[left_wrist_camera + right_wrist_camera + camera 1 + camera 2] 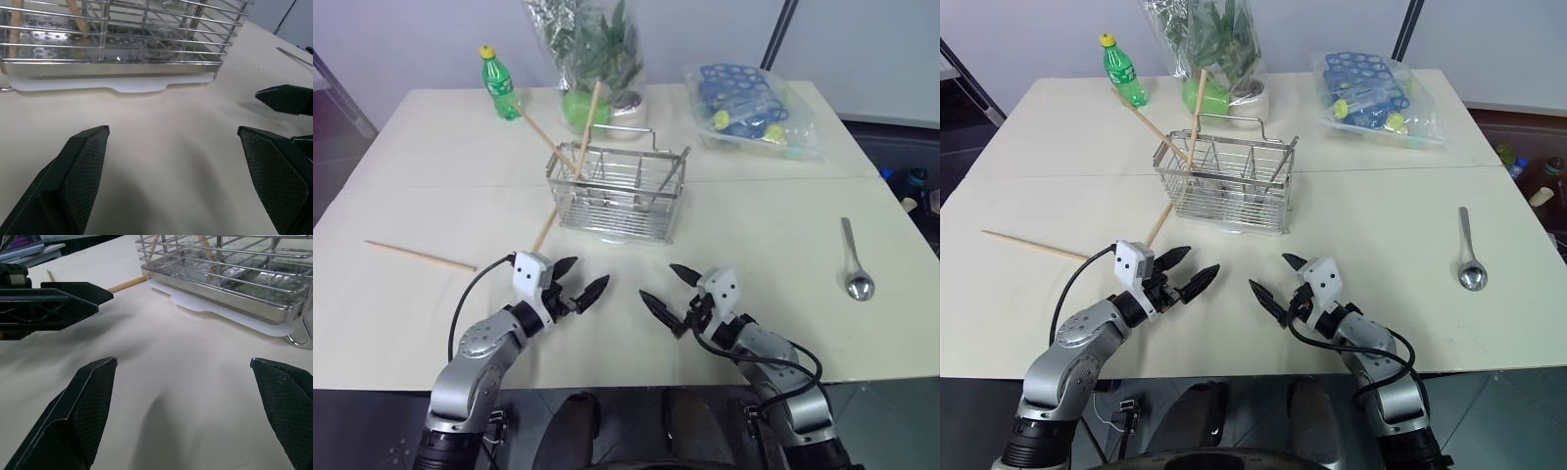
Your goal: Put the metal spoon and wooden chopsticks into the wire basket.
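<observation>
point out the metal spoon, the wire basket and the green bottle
metal spoon [859, 287], left eye view, on its bowl
wire basket [617, 208], left eye view, on its front wall
green bottle [499, 90], left eye view, on its body

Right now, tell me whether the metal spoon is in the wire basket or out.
Out. The metal spoon lies flat on the table, well to the right of the wire basket, with neither gripper touching it.
</observation>
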### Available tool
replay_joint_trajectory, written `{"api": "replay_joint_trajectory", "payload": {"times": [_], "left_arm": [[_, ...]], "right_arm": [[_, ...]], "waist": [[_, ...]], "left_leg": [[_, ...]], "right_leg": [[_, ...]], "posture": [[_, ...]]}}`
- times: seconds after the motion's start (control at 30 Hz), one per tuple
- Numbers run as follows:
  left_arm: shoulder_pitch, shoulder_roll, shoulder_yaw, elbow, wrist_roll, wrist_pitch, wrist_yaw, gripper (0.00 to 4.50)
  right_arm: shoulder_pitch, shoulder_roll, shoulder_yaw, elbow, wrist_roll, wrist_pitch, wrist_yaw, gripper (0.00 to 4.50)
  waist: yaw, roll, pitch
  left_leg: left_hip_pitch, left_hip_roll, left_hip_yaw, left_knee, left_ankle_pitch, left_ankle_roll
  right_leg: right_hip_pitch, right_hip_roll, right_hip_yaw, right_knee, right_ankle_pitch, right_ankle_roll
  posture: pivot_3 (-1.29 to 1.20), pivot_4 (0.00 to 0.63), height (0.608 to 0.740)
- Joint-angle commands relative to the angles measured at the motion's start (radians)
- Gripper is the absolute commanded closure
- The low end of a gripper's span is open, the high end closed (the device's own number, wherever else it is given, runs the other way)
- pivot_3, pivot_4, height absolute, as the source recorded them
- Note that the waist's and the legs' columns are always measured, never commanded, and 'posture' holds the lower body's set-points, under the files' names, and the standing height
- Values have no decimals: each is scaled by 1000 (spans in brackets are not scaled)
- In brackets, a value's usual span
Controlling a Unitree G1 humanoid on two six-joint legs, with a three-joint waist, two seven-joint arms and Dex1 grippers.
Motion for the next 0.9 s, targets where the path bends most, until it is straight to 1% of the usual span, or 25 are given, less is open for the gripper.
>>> {"api": "replay_joint_trajectory", "payload": {"times": [0.03,0.2,0.27,0.43,0.63,0.77,0.9], "left_arm": [[2,10,9,-10,4,-38,-20,89],[-6,24,5,-22,1,-37,-36,89],[-12,46,4,-37,-9,-29,-60,89],[-51,158,16,-52,-49,-13,-187,89],[-184,272,42,-2,-109,5,-336,89],[-267,297,33,24,-145,16,-410,89],[-338,296,16,11,-197,56,-467,89]], "right_arm": [[3,2,2,-23,2,-25,0,0],[4,-1,1,-22,3,-25,1,0],[1,-4,-1,-21,4,-23,3,0],[-1,-16,-13,-23,9,-17,5,0],[1,-34,-41,-32,19,9,-9,0],[-18,-67,-86,-52,10,110,-58,0],[-71,-158,-186,-124,47,296,-95,0]], "waist": [[0,0,0],[0,0,0],[0,0,0],[0,0,0],[0,0,0],[0,0,0],[-1,0,0]], "left_leg": [[0,0,0,0,0,0],[0,0,0,0,0,0],[0,0,0,0,0,0],[0,0,0,0,0,0],[0,0,0,0,0,0],[0,0,0,0,0,0],[-1,0,0,0,0,0]], "right_leg": [[0,0,0,0,0,0],[0,0,0,0,0,0],[0,0,0,0,0,0],[0,0,0,0,0,0],[0,0,0,0,0,0],[0,0,0,0,0,0],[0,0,0,0,0,1]], "posture": [[0,150,740],[0,150,740],[0,150,740],[0,150,740],[0,150,740],[0,150,740],[0,150,740]]}}
